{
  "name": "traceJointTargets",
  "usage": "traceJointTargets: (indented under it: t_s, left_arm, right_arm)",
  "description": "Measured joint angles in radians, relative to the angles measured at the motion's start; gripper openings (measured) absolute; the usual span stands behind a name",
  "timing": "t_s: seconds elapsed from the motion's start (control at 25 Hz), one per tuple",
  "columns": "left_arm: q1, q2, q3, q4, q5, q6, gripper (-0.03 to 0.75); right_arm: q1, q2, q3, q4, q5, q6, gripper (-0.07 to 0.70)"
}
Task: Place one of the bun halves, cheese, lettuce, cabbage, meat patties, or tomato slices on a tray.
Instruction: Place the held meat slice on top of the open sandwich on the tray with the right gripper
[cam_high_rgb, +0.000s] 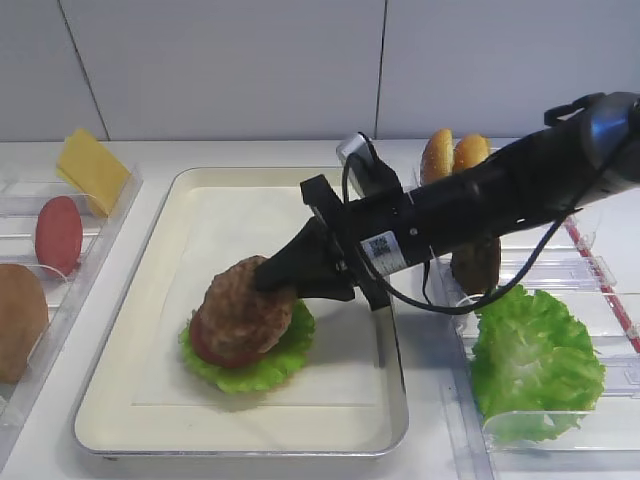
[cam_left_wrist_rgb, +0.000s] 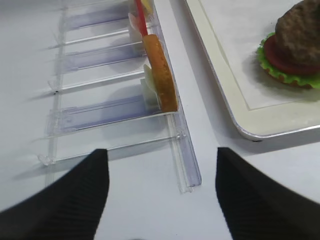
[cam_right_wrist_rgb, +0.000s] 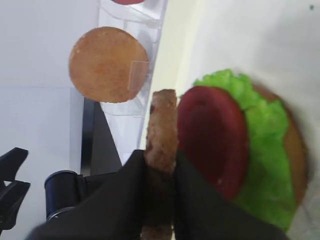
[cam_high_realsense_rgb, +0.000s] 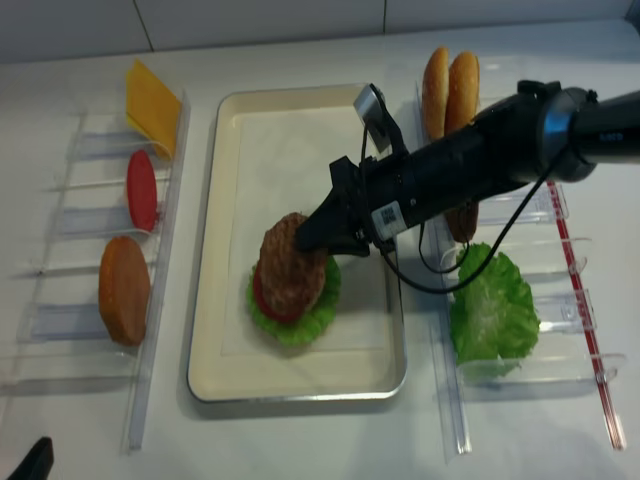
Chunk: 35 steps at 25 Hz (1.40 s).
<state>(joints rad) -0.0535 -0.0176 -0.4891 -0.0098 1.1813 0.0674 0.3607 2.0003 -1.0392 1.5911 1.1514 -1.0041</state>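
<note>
The silver tray (cam_high_rgb: 240, 210) lies in the middle of the table. On it sits a stack: a bun half (cam_right_wrist_rgb: 295, 145), lettuce (cam_high_rgb: 260, 375) and a tomato slice (cam_right_wrist_rgb: 212, 140). A brown meat patty (cam_high_rgb: 245, 305) tilts over that stack with my right gripper (cam_right_wrist_rgb: 160, 160) shut on its edge. The wrist view shows the patty (cam_right_wrist_rgb: 161, 125) edge-on between the black fingers, just beside the tomato. My left gripper (cam_left_wrist_rgb: 161, 150) hangs open over bare table left of the tray, holding nothing. No cabbage is in view.
The clear rack on the left holds cheese (cam_high_rgb: 92, 170), a tomato slice (cam_high_rgb: 58, 235) and a bun half (cam_high_rgb: 15, 320). On the right, another rack holds two upright bun halves (cam_high_rgb: 455, 155), a patty (cam_high_rgb: 478, 265) and lettuce (cam_high_rgb: 535, 365).
</note>
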Motion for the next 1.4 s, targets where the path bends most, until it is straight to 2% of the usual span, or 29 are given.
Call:
traceJointTargets:
  t_s: [0.44,0.56,0.68,0.76,0.84,1.4]
  left_arm:
    - [0.000,0.000,0.000,0.000,0.000,0.000,0.464]
    - [0.000,0.000,0.000,0.000,0.000,0.000,0.464]
    - [0.000,0.000,0.000,0.000,0.000,0.000,0.464]
    - [0.000,0.000,0.000,0.000,0.000,0.000,0.464]
    - [0.000,0.000,0.000,0.000,0.000,0.000,0.464]
    - [0.000,0.000,0.000,0.000,0.000,0.000,0.464]
  right_arm:
    - [0.000,0.032,0.000,0.005,0.004,0.002,0.172]
    - [0.000,0.032,0.000,0.005,0.008,0.002,0.262]
    - [0.000,0.032,0.000,0.001,0.008,0.002,0.428]
    - [0.000,0.032,-0.002,0.000,0.009,0.002,0.506]
    - [0.000,0.032,-0.002,-0.001,0.013,0.002,0.542]
    - [0.000,0.032,-0.006,-0.017,0.016,0.004,0.558]
